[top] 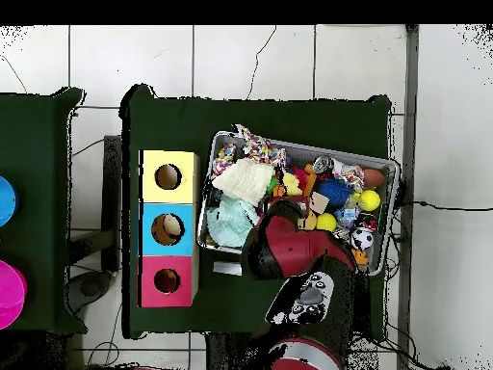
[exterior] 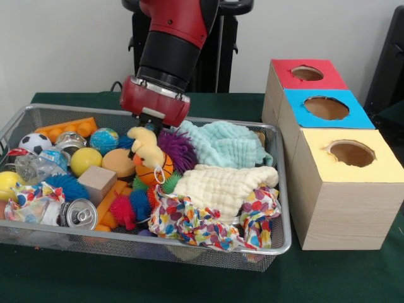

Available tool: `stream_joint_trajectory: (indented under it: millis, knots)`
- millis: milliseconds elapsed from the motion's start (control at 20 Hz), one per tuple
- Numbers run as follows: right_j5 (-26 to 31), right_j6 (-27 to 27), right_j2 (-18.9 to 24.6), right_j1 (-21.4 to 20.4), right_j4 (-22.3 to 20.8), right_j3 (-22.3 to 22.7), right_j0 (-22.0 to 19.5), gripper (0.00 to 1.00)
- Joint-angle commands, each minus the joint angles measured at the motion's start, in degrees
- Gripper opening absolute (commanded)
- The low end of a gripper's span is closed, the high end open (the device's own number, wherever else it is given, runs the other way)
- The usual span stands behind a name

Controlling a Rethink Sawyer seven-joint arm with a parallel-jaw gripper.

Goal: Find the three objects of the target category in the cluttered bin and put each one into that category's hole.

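The silver wire-mesh bin is full of clutter; it also shows in the overhead view. My gripper hangs over its middle and is closed on the top of the pale yellow plush animal, which hangs above an orange basketball. In the overhead view my arm hides both. The tan-orange bear and the striped tiger are hidden. The red-surrounded hole is on the farthest box, to the right of the bin; it also shows in the overhead view.
Blue-surrounded and yellow-surrounded holes sit in the same row of boxes. Something pale tan shows inside the blue hole. In the bin lie a teal cloth, a cream cloth, a patterned cloth, a purple spiky ball and a can.
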Motion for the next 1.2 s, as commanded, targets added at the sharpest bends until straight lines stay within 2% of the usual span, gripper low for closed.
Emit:
stream_joint_trajectory:
  millis: [50,100,150,350,550,700,850,1000,1050,1200]
  knots:
    - [11.8,9.8,4.7,-2.1,4.5,8.4,-1.1,0.0]
    - [14.4,9.4,5.7,-3.0,5.1,9.4,-1.7,0.0]
    - [19.9,8.8,7.7,-4.8,6.7,11.0,-2.6,0.0]
    - [28.8,8.0,12.4,-8.9,10.7,14.8,-4.8,0.0]
    - [32.4,6.5,15.5,-11.3,13.0,16.4,-6.5,0.0]
    - [36.6,6.7,15.8,-11.9,14.9,16.5,-6.4,0.0]
    - [39.2,5.6,18.0,-11.0,16.3,15.8,-7.8,0.0]
    - [37.5,4.2,19.7,-8.8,16.2,14.5,-9.2,0.0]
    - [34.8,2.9,21.1,-7.9,15.3,13.9,-10.4,0.0]
    - [34.8,3.1,21.6,-7.4,14.9,13.5,-10.5,0.0]
